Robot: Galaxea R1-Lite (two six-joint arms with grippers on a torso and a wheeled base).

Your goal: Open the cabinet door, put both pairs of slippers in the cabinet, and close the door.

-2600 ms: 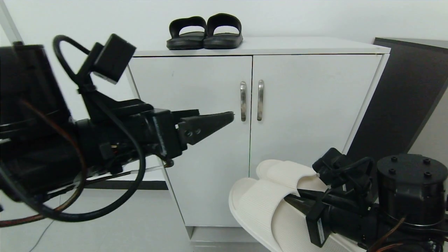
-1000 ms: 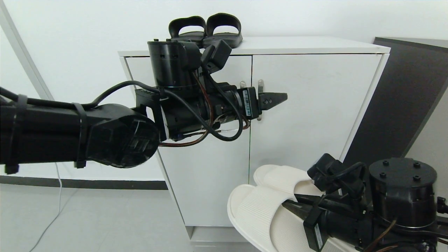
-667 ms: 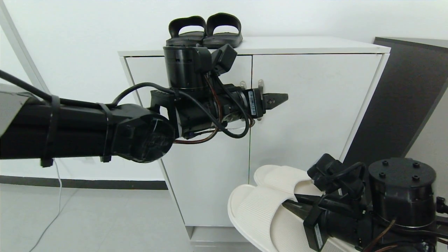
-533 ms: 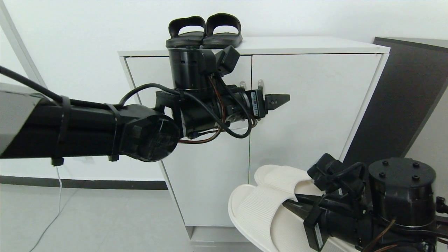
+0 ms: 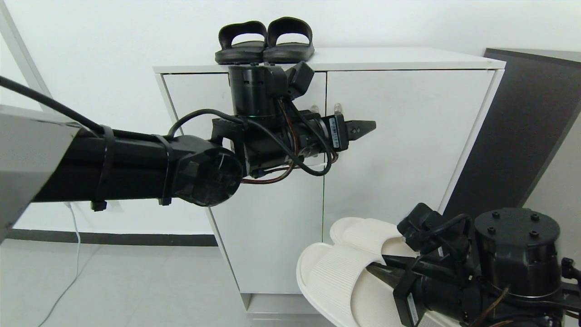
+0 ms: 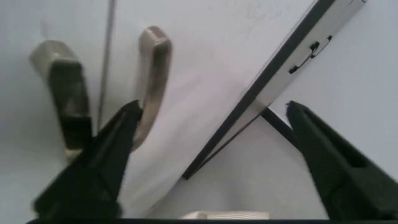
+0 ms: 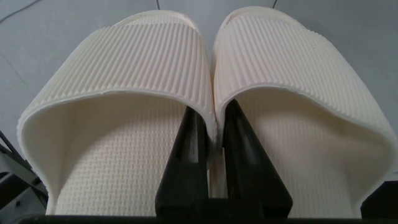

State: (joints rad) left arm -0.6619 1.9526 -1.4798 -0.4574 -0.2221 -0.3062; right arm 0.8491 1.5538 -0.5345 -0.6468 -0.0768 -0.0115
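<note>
left wrist view, left fingers [image 6: 96, 171] apart beside door handle [image 6: 153, 74], right fingers [image 7: 186, 165] clamp slippers [image 7: 124, 81]

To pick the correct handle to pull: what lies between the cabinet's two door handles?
Only the thin door seam, plain in the left wrist view between one handle and the other.

Most of both door handles [image 5: 337, 108] hidden behind left arm [image 5: 272, 136], only top ends show; blurred in left wrist view. White slippers [image 5: 336, 272]: heel ends behind right gripper [image 5: 379, 268], cut off at 6 o'clock edge. Cabinet [image 5: 408, 136] base cut off at 6 o'clock.
</note>
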